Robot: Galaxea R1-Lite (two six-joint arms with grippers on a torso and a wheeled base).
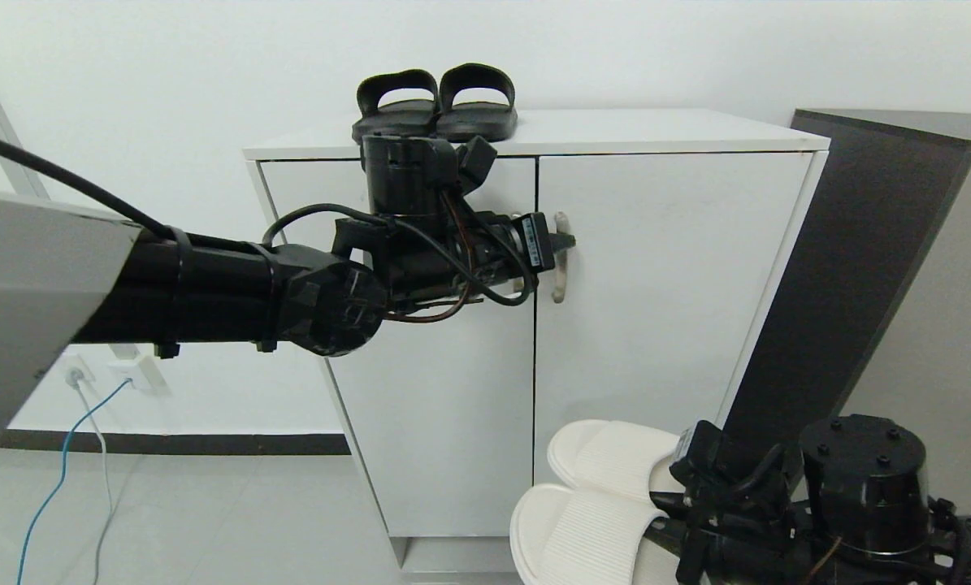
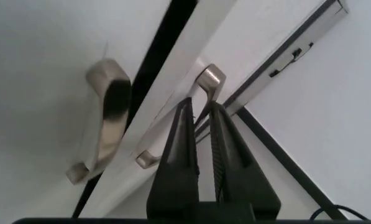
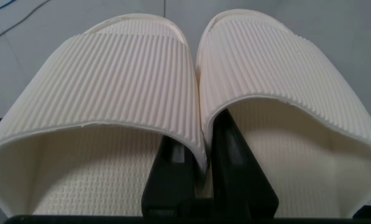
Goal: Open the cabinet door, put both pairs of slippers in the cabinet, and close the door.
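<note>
Cabinet door handle point(image 2: 209, 79) is pinched between the nearly closed fingers point(image 2: 184, 137) of the left gripper point(image 2: 201, 104), placed to pull the shut door point(image 1: 664, 325) open. White ribbed slippers point(image 3: 191, 99) are clamped together by their inner walls in the right gripper point(image 3: 204, 158), low beside the cabinet point(image 1: 656, 130), ready for loading. Black slippers point(image 1: 436, 101) are left on top.

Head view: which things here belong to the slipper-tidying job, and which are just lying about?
Job: cabinet, door handle in the left claw, black slippers on top, white slippers in the right claw.
Lying about: wall socket, blue cable, dark grey unit beside the cabinet.
</note>
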